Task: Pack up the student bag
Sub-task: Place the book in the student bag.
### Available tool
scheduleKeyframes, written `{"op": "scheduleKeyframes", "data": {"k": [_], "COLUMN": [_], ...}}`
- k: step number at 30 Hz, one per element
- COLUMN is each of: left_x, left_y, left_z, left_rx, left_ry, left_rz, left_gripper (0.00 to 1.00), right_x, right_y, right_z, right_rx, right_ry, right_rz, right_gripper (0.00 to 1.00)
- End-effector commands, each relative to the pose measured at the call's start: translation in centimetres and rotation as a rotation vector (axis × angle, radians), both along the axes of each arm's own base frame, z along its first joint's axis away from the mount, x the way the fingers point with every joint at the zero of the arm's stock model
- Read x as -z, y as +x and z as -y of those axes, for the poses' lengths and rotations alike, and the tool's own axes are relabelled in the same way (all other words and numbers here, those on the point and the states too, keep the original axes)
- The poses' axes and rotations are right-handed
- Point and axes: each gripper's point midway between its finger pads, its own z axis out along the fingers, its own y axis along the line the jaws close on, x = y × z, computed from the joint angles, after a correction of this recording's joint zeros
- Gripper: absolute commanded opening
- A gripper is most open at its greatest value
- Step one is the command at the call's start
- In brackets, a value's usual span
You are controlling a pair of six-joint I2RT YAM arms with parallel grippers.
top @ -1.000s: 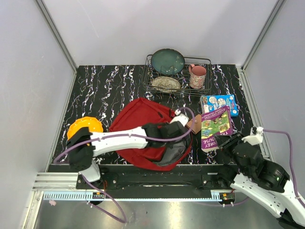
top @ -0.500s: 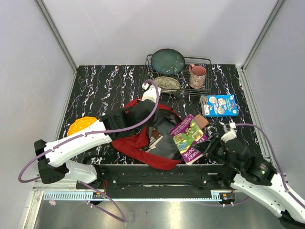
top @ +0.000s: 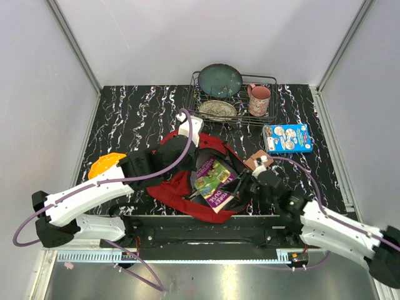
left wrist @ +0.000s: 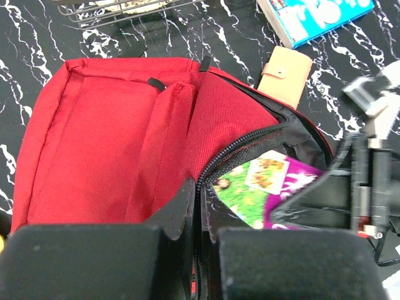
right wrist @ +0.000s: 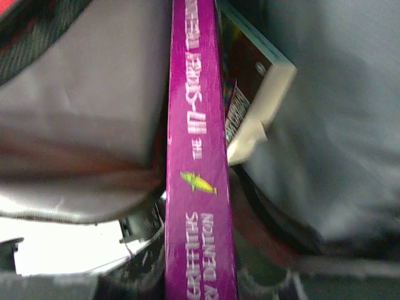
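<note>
The right gripper [top: 242, 187] is clamped on a purple book [top: 215, 182], whose far end is already inside the mouth of the student bag [top: 178, 187] while its near end juts out toward the fingers. The left gripper [left wrist: 199, 203] is pinched on the zipper edge of the bag and holds the flap up, so the opening gapes. The right wrist view shows another book's corner [right wrist: 262, 75] beside the purple spine, seemingly inside. The packing looks partly done: this book is not yet released. A tan wallet [top: 256, 161] just beside the bag and a blue box [top: 287, 138] farther right lie outside on the table [top: 125, 119]. The right arm stretches low from its base toward the bag; the left arm reaches diagonally across, wrist above the bag's far side.
</note>
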Motion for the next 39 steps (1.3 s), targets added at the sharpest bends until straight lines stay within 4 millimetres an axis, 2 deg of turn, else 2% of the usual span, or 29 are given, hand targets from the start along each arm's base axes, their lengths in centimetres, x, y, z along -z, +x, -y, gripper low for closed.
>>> {"op": "scheduleKeyframes", "data": {"k": [1,2,5,7,8,9,11,12,14,15,16,17,18,20,22,23,24,25,27,28,29,30,31,34,35,36,37,38,39], "left_x": [-3.4,-3.3,-2.9,-3.1,-2.8,-3.2,-3.3,-3.5,-3.4,-3.5,-3.5,-3.4,-3.5,-3.3,-3.5,-3.4,-3.4,-3.4,-3.0,-3.0,-2.7,-2.5,-2.5,-2.0,-2.0,-2.0,-1.9,-1.8,-1.7], "left_y": [-0.2,-0.4,-0.5,-0.8,-0.9,-1.1,-1.3,-1.5,-1.7,-1.8,-1.9,-1.9,-1.9,-1.9,-1.8,-1.7,-1.6,-1.5,-1.3,-1.2,-1.1,-1.1,-1.1,-1.2,-1.2,-1.1,-1.1,-1.0,-1.0], "left_z": [0.9,0.9,0.5,0.1,0.0,-0.3,-0.4,-0.4,-0.5,-0.6,-0.7,-0.8,-1.0,-1.4,-2.0,-2.3,-2.6,-2.7,-3.1,-3.1,-3.3,-3.4,-3.5,-3.8,-4.0,-4.0,-4.0,-3.9,-3.8], "left_rx": [0.027,0.030,0.025,0.022,0.020,0.023,0.031,0.043,0.046,0.047,0.048,0.048,0.043,0.024,-0.003,-0.010,-0.023,-0.033,-0.053,-0.061,-0.075,-0.088,-0.093,-0.103,-0.109,-0.111,-0.113,-0.111,-0.112], "left_ry": [-0.150,-0.151,-0.148,-0.160,-0.161,-0.179,-0.200,-0.208,-0.215,-0.219,-0.222,-0.222,-0.225,-0.230,-0.241,-0.238,-0.239,-0.243,-0.230,-0.235,-0.225,-0.218,-0.221,-0.210,-0.212,-0.216,-0.216,-0.211,-0.209], "left_rz": [0.057,0.053,0.049,0.046,0.043,0.049,0.053,0.051,0.050,0.052,0.051,0.051,0.056,0.052,0.061,0.062,0.067,0.069,0.066,0.062,0.053,0.045,0.038,0.029,0.029,0.030,0.030,0.027,0.025], "left_gripper": [0.00,0.00,0.00,0.00,0.00,0.00,0.00,0.00,0.00,0.00,0.00,0.00,0.00,0.00,0.00,0.00,0.00,0.00,0.00,0.00,0.00,0.02,0.03,0.06,0.07,0.07,0.07,0.08,0.08], "right_x": [-9.6,-9.7,-12.0,-12.1,-11.4,-9.6,-8.4,-6.1,-4.6,-2.0,-2.4,-1.9,0.3,2.5,3.1,3.4,4.7,4.6,5.3,6.0,6.2,5.2,6.4,6.6,7.4,6.6,6.4,7.7,5.8], "right_y": [1.2,1.4,1.8,2.7,3.2,4.0,5.3,6.5,8.1,8.8,9.3,9.7,10.5,11.4,12.6,12.8,12.5,12.6,11.8,11.1,10.5,10.1,8.8,6.5,5.8,5.4,5.2,4.4,4.8], "right_z": [-5.5,-6.1,-8.0,-9.1,-9.5,-10.2,-10.8,-11.2,-12.3,-12.9,-13.9,-14.2,-14.1,-13.2,-12.5,-12.5,-12.5,-12.8,-13.0,-12.6,-12.5,-12.2,-11.1,-8.5,-7.4,-6.0,-5.2,-3.8,-2.9], "right_rx": [-0.140,-0.157,-0.231,-0.243,-0.244,-0.234,-0.203,-0.164,-0.144,-0.136,-0.155,-0.160,-0.118,-0.027,0.036,0.032,0.019,0.004,-0.031,-0.050,-0.074,-0.078,-0.082,-0.086,-0.077,-0.050,-0.038,-0.033,-0.008], "right_ry": [0.347,0.364,0.495,0.522,0.500,0.464,0.458,0.416,0.347,0.281,0.277,0.260,0.197,0.139,0.117,0.103,0.052,0.035,0.025,0.019,0.022,0.044,0.024,-0.012,-0.054,-0.062,-0.082,-0.160,-0.167], "right_rz": [0.180,0.175,0.205,0.187,0.169,0.143,0.136,0.101,0.096,0.059,0.092,0.098,0.063,0.036,0.072,0.069,0.036,0.041,0.029,0.018,0.017,0.046,0.025,0.014,-0.009,0.022,0.028,-0.009,0.056], "right_gripper": [0.00,0.00,0.00,0.00,0.00,0.00,0.02,0.07,0.09,0.13,0.14,0.16,0.18,0.24,0.38,0.39,0.40,0.44,0.69,0.79,0.81,0.82,0.82,0.85,0.86,0.99,1.00,1.00,1.00]}}
